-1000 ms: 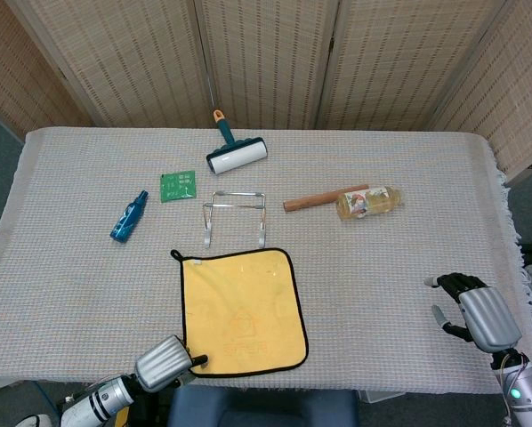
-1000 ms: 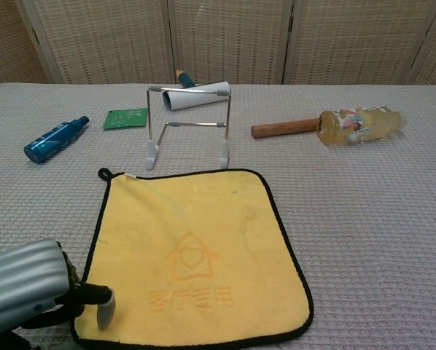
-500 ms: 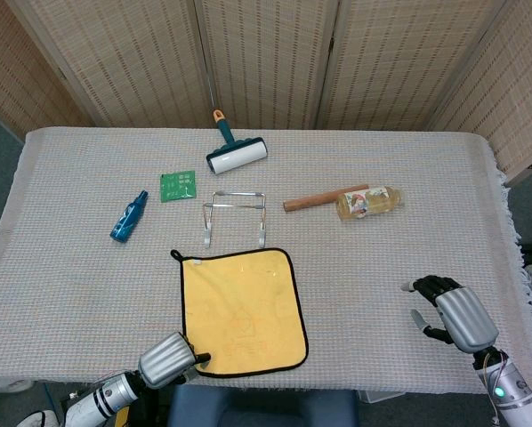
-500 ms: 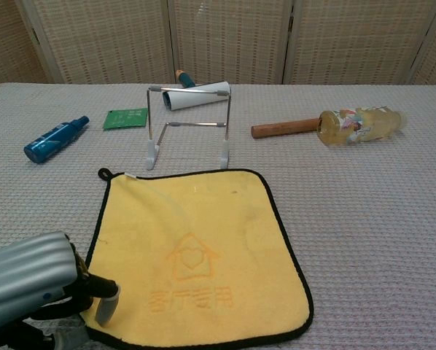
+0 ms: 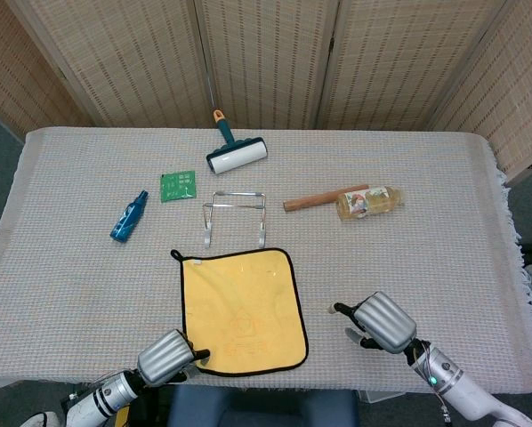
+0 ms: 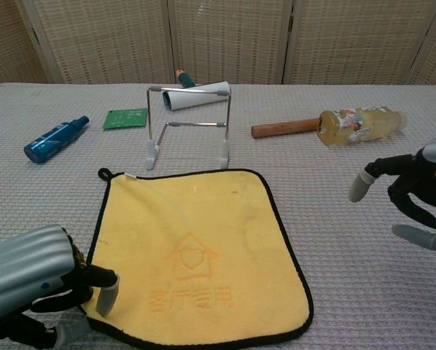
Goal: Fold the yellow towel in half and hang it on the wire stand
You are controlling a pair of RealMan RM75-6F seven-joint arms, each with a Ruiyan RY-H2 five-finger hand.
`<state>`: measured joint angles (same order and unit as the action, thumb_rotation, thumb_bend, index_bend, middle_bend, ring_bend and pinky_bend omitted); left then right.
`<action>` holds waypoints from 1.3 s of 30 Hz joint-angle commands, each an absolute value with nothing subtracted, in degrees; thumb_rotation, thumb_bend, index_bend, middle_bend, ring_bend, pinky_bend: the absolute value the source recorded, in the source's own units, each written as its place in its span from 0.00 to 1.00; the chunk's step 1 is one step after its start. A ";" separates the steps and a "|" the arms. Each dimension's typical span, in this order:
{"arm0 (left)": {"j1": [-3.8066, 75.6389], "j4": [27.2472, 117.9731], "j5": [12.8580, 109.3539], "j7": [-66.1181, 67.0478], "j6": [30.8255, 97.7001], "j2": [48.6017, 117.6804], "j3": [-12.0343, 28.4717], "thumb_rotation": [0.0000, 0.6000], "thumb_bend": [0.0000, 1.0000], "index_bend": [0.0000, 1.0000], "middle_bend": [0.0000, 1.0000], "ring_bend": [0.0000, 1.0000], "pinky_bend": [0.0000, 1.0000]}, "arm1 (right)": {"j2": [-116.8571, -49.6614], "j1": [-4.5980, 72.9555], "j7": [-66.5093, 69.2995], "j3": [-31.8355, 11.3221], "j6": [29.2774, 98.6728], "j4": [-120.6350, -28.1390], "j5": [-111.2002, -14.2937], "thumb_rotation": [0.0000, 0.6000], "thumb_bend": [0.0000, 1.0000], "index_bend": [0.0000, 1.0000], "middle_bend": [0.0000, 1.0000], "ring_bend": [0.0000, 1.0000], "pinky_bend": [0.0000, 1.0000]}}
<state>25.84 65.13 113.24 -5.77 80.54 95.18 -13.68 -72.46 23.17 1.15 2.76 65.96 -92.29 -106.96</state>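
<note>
Yellow towel (image 5: 242,310) lies flat and unfolded on the table (image 5: 426,178), just in front of the wire stand (image 5: 235,216), small hanging loop at its far left corner. Stand is upright and bare, nothing on it.

Left hand (image 5: 169,356) sits at the towel's near left corner, fingertips (image 6: 105,297) touching the edge of the cloth; corner looks slightly lifted, and I cannot tell if it is actually pinched. Right hand (image 5: 382,322) hovers to the right of the towel, apart from it, fingers (image 6: 360,186) spread and holding nothing.

Other stuff, all relative to the stand: lint roller (image 5: 235,151) behind it, green packet just behind-left, blue bottle (image 5: 129,216) well to the left, lying down. Wooden stick (image 5: 324,197) to the right, with a clear bottle (image 5: 369,201) of yellowish liquid lying on its side at the stick's far end, touching or nearly so.
</note>
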 commanded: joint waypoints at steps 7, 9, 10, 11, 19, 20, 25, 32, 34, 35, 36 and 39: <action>25.31 64.66 112.93 -6.16 81.36 95.19 -14.10 1.00 0.47 0.59 1.00 0.92 0.91 | -78.90 28.77 -2.30 4.80 58.26 -90.34 -108.54 1.00 0.28 0.36 0.90 1.00 1.00; 25.26 64.61 112.94 -6.17 81.55 95.17 -14.16 1.00 0.47 0.59 1.00 0.92 0.91 | -80.14 29.23 -2.72 5.18 57.87 -89.52 -108.45 1.00 0.25 0.40 0.91 1.00 1.00; 25.25 64.60 112.94 -6.18 81.59 95.17 -14.17 1.00 0.47 0.59 1.00 0.92 0.91 | -80.44 29.29 -2.77 5.26 57.82 -89.32 -108.35 1.00 0.25 0.41 0.91 1.00 1.00; 25.25 64.61 112.94 -6.21 81.64 95.18 -14.20 1.00 0.47 0.59 1.00 0.92 0.91 | -80.96 29.39 -2.83 5.39 57.78 -88.99 -108.11 1.00 0.25 0.42 0.92 1.00 1.00; 25.01 64.42 112.91 -6.35 82.05 95.31 -14.47 1.00 0.47 0.59 1.00 0.92 0.91 | -84.21 30.26 -3.56 6.24 58.01 -86.50 -107.67 1.00 0.26 0.45 0.92 1.00 1.00; 24.96 64.39 112.90 -6.36 82.14 95.32 -14.48 1.00 0.47 0.59 1.00 0.92 0.91 | -84.50 30.39 -3.70 6.33 58.01 -86.25 -107.68 1.00 0.27 0.45 0.92 1.00 1.00; 24.78 64.16 112.93 -6.41 82.42 95.31 -14.67 1.00 0.47 0.59 1.00 0.92 0.91 | -86.25 31.01 -4.06 6.73 57.93 -85.00 -107.38 1.00 0.27 0.47 0.92 1.00 1.00; 24.64 64.08 113.00 -6.50 82.69 95.15 -14.87 1.00 0.47 0.59 1.00 0.92 0.91 | -88.31 31.69 -5.11 7.07 57.73 -83.13 -106.79 1.00 0.28 0.48 0.92 1.00 1.00; 24.62 64.05 113.00 -6.51 82.70 95.18 -14.90 1.00 0.47 0.59 1.00 0.92 0.91 | -88.85 31.90 -5.42 7.03 57.72 -82.59 -106.55 1.00 0.28 0.48 0.92 1.00 1.00; 24.60 64.01 113.00 -6.56 82.72 95.22 -14.93 1.00 0.47 0.59 1.00 0.92 0.91 | -89.09 31.99 -5.50 7.02 57.73 -82.39 -106.44 1.00 0.28 0.48 0.92 1.00 1.00; 24.58 63.96 112.99 -6.61 82.72 95.27 -14.94 1.00 0.47 0.59 1.00 0.92 0.91 | -89.32 32.10 -5.57 7.01 57.70 -82.18 -106.34 1.00 0.28 0.48 0.92 1.00 1.00; 24.52 63.76 112.97 -6.77 82.79 95.40 -14.97 1.00 0.47 0.59 1.00 0.92 0.91 | -90.17 32.54 -5.83 6.92 57.48 -81.50 -105.92 1.00 0.28 0.48 0.92 1.00 1.00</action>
<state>24.52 63.75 112.97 -6.78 82.79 95.40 -14.97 -89.97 32.40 -5.73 6.96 57.56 -81.66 -106.06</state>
